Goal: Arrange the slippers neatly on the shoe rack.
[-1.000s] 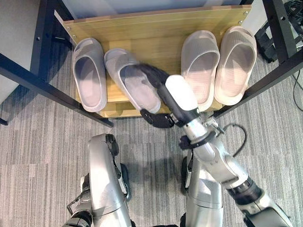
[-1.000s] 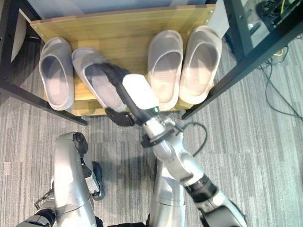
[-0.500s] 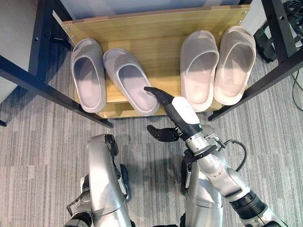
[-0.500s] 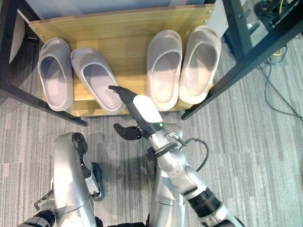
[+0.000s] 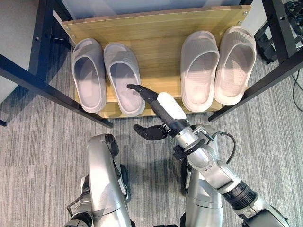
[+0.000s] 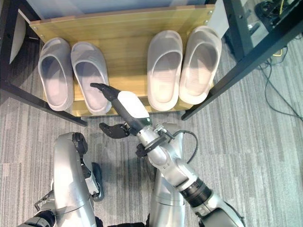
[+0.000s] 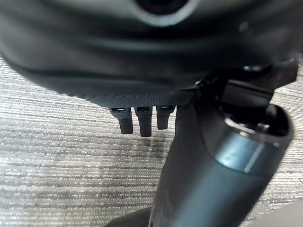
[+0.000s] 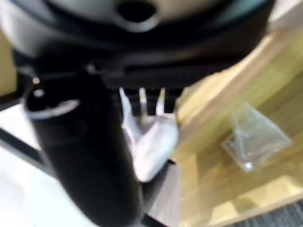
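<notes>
I have four slippers on the wooden shoe rack [image 5: 156,28], sitting as two pairs: the left grey pair at the left end, the pale pair at the right, with bare board between them. The outer grey slipper [image 5: 87,74] and the inner grey slipper [image 5: 124,78] lie side by side, toes to the back, nearly parallel, heels at the front edge. The left pale slipper [image 5: 199,70] and the right pale slipper [image 5: 235,64] touch along their sides, the right one leaning slightly inward at the heel.

My right hand [image 5: 154,101] reaches in from the lower right with its fingers straight and its thumb spread wide below, holding nothing. The fingertips [image 5: 132,87] sit over the middle of the inner grey slipper, touching it or just above it (I can't tell contact from up here). I read that flat, extended pose as a pushing posture: straight fingers nudge a slipper sideways without lifting it.

My left hand [image 7: 142,118] hangs idle above the carpet [image 7: 57,156], fingers relaxed and empty.

The arrangement looks close to done to me; the inner grey slipper's heel may want a small squaring-up.
</notes>
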You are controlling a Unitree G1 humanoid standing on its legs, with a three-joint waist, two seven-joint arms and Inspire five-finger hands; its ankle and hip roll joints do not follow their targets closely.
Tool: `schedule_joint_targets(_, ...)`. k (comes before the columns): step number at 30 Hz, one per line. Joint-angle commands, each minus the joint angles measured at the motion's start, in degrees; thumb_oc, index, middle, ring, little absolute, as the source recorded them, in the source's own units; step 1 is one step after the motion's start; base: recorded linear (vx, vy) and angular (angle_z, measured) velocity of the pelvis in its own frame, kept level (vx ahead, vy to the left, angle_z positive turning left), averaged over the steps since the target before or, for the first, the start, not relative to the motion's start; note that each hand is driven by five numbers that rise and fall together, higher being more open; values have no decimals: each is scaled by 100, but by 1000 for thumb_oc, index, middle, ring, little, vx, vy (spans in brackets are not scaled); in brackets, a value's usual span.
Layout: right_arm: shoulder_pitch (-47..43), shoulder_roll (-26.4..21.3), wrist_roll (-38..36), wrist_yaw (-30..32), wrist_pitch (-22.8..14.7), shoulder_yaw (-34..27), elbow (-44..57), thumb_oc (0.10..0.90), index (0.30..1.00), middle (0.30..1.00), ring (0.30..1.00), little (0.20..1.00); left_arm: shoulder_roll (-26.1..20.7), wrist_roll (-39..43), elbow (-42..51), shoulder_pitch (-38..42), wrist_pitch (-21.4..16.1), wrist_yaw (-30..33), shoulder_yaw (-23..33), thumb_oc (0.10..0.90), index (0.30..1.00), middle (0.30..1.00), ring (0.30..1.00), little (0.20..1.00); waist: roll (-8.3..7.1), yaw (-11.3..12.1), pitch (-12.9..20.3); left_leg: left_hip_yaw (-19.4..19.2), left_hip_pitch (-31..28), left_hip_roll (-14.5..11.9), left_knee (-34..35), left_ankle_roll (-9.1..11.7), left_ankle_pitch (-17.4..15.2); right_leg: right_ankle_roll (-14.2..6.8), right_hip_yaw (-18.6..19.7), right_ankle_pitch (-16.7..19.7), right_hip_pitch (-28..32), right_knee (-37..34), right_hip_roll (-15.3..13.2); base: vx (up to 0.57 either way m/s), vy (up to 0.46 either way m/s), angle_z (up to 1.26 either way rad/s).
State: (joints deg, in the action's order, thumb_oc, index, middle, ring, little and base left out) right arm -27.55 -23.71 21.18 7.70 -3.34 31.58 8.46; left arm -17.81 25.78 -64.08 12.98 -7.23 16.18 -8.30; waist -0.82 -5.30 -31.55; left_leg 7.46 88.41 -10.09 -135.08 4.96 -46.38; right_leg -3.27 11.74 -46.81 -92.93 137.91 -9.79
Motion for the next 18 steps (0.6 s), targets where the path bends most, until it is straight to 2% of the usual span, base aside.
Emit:
schedule_joint_targets(1, -640, 113, -30, 260, -488, -31, 660, 800, 900, 900, 900, 900, 154, -28, -106, -88, -202, 139, -199, 800, 900, 900, 900, 900, 88, 332, 176, 738, 154, 237, 89, -213, 225, 279, 567, 229, 298, -74, 17, 0, 0, 0)
schedule_joint_targets(18, -1355, 351, -490, 142, -467, 369, -192, 800, 900, 900, 900, 900, 125, -43, -313, 87, -225, 168, -267, 800, 900, 900, 900, 900, 140, 442, 177, 747, 154, 278, 81, -189, 259, 262, 564, 260, 299, -14, -14, 0, 0, 0)
